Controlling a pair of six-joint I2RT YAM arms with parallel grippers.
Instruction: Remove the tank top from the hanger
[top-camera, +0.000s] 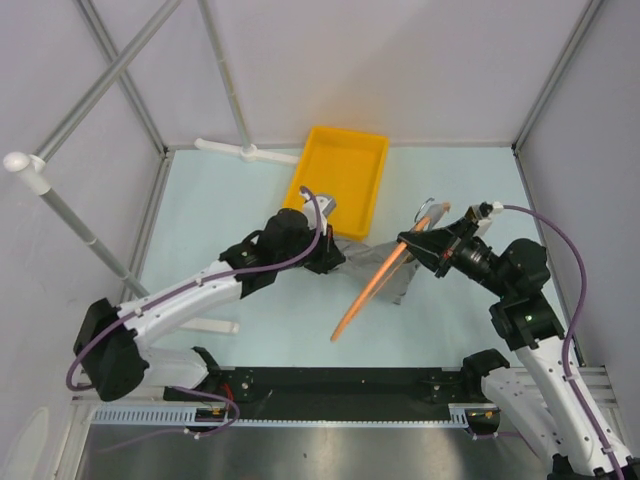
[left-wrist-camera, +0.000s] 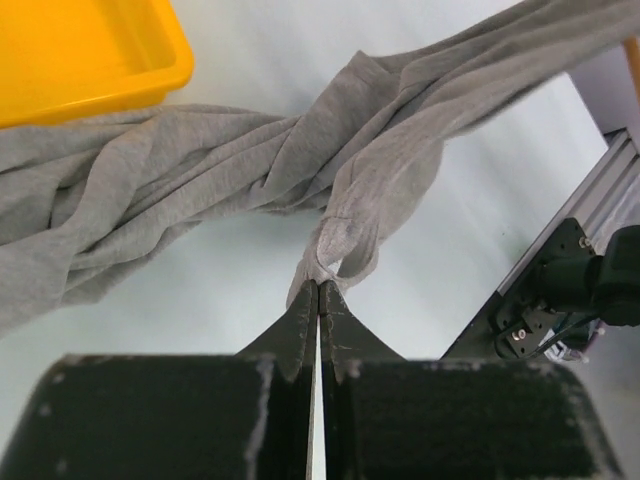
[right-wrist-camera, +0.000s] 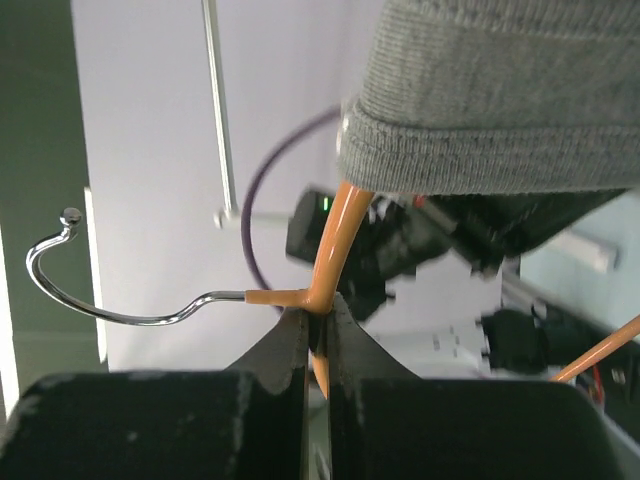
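Top view: the hanger (top-camera: 372, 282) sits on a slant above the table (top-camera: 220, 200). Its orange arm runs from about 1 o'clock, at the right gripper (top-camera: 418, 243), down to 7 o'clock, where the free tip ends near mid-table. The tank top (top-camera: 398, 285) shows here as a wide grey stretch reaching behind the hanger, at 4 o'clock from the left gripper (top-camera: 338, 262) and 7 o'clock from the right one. The yellow tray (top-camera: 340, 180) lies at 12 o'clock from the left gripper, close behind it.

Left wrist view: we note the jaws pressed together, clenched on a narrow folded loop of the tank top's edge, and the fabric emerges right at the fingertips. From there the grey cloth twists like a rope. One branch trails to 9 o'clock across the table, below the tray's corner. The other runs off toward 2 o'clock. We cannot tell whether the cloth touches the tray.

Right wrist view: the jaws are clenched on the hanger's orange neck, just where the silver hook (right-wrist-camera: 110, 295) joins it. The hook reaches out to 9 o'clock and curls upward. One orange arm rises to 12 o'clock and passes under a ribbed grey hem of the tank top, which fills the upper right. The garment is not yet off that arm. A second orange arm shows bare at 4 o'clock.
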